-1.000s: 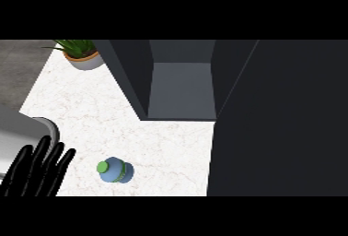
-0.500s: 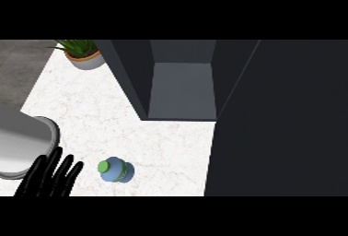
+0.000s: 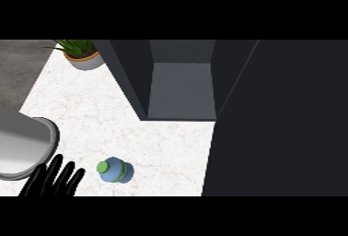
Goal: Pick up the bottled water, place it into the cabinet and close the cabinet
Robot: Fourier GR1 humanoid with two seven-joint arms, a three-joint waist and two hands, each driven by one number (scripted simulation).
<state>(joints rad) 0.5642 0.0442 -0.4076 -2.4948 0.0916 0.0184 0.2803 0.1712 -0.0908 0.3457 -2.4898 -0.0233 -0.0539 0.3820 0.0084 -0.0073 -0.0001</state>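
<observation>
From the head view, I looked steeply down on a white marbled tabletop that ran from the upper left toward the lower middle. At its far left corner stood a green leafy plant in a grey pot with an orange rim, and beyond that edge lay a strip of dark grey floor. The dark grey cabinet stood open at the top centre, its paler inner shelf bare, and its tall dark door filled the right side of the view. The small blue water bottle with a green cap stood on the tabletop near the lower edge, left of the cabinet door and well short of the cabinet opening. My black left hand showed at the lower left, its fingers straight and spread, just beside the bottle but apart from it, holding nothing. A grey object with a rounded rim lay above it at the left edge. I saw no right hand.
</observation>
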